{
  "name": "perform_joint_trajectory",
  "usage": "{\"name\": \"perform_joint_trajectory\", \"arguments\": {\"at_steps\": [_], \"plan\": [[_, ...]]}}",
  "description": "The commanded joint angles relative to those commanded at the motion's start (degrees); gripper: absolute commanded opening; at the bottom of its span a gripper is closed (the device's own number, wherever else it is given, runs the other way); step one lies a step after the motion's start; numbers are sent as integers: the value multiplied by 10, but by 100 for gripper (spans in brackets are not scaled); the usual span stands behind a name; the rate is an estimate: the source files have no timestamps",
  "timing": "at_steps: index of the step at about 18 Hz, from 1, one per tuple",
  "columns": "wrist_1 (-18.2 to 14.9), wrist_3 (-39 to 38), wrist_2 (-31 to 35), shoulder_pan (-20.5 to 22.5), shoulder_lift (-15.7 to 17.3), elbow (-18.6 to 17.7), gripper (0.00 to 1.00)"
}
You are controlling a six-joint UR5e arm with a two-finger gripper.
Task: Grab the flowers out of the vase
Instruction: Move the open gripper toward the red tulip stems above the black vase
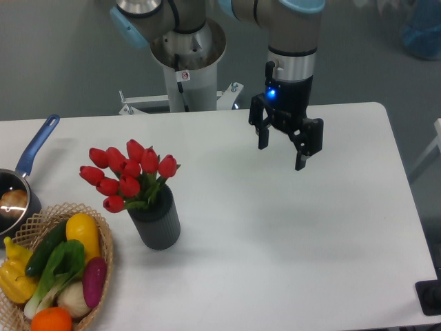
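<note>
A white table (289, 227) carries a dark ribbed vase (157, 222) left of centre; a wicker basket (102, 276) sits just beside it at the front left corner, and a blue-handled saucepan (24, 172) rests at the left edge behind the basket
</note>
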Motion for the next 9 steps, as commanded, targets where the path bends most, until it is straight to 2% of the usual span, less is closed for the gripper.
{"name": "perform_joint_trajectory", "arguments": {"at_steps": [3, 9], "plan": [[-1, 0, -68, -4, -18, -6, 100], [-3, 4, -78, -33, -38, -18, 100]]}}
